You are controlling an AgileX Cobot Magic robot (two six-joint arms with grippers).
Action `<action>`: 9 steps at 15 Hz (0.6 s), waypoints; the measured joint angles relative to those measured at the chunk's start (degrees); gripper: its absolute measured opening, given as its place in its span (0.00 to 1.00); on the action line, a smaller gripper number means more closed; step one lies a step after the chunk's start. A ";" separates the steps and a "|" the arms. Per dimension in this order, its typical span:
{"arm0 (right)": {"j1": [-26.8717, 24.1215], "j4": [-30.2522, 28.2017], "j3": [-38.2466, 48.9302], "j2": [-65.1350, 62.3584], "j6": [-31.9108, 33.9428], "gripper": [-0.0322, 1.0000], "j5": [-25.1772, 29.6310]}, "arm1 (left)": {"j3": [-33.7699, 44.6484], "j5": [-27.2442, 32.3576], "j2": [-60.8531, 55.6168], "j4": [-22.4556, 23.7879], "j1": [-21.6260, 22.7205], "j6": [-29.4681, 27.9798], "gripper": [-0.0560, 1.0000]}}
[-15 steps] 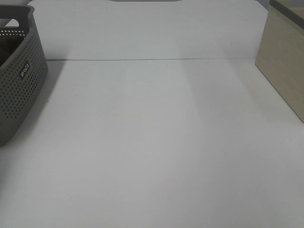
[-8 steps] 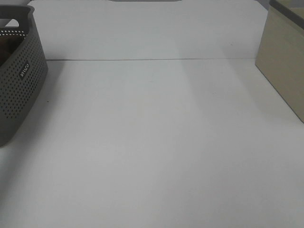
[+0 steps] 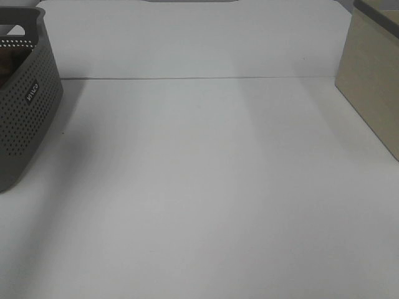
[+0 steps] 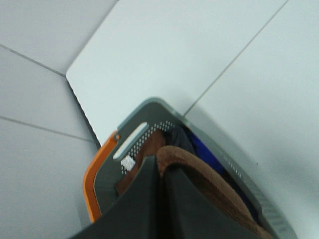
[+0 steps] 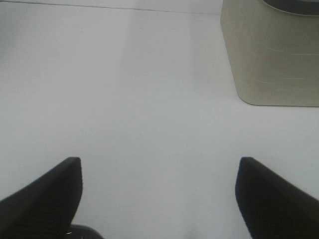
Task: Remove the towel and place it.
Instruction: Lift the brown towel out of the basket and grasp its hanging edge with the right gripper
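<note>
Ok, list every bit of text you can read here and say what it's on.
On the grey basket, a side label: white capitals, seemingly starting "W"; the rest is too blurred to read.
On the towel, a white tag: too small, nothing legible.
No other text in view.

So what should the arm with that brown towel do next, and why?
Probably lift straight up: the left gripper looks shut on a fold of the towel, whose rest hangs into the grey basket, so raising should draw it clear.
</note>
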 joint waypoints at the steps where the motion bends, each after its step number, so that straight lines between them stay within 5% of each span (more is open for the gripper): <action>1: 0.00 0.00 0.00 0.00 0.00 0.81 0.00 | 0.00 -1.78 -0.63 -0.06 -2.29 -0.06 0.05; 7: 0.00 1.95 -0.11 0.46 -0.74 0.81 -0.52 | 0.00 -7.45 -1.09 0.63 -19.71 13.52 0.05; 9: 0.00 11.12 -0.63 5.39 -8.42 0.79 -6.13 | 0.00 -10.66 -1.09 0.92 -24.35 17.19 0.05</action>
